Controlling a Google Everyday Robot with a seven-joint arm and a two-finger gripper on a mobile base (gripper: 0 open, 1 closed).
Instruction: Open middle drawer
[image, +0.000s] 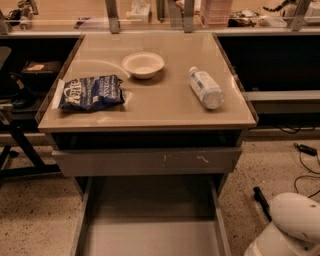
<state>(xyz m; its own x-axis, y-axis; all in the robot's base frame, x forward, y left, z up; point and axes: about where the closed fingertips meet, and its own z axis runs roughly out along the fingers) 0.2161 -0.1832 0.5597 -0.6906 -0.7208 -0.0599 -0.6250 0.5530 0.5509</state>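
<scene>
The scratched grey top drawer front (150, 161) sits just under the tan tabletop (165, 102). Below it the middle drawer (150, 235) stands pulled far out toward me. I see its bare grey floor and both side walls; its flat front is cut off below the bottom edge of the view. The lowest drawer is hidden under it. My gripper is out of view; only a white rounded part of my arm (292, 225) shows at the bottom right, beside the open drawer's right wall.
On the tabletop lie a blue chip bag (90, 93), a white bowl (143, 64) and a plastic bottle on its side (205, 87). Dark shelving stands on both sides. Cables (305, 150) and a black object (261, 199) lie on the speckled floor at right.
</scene>
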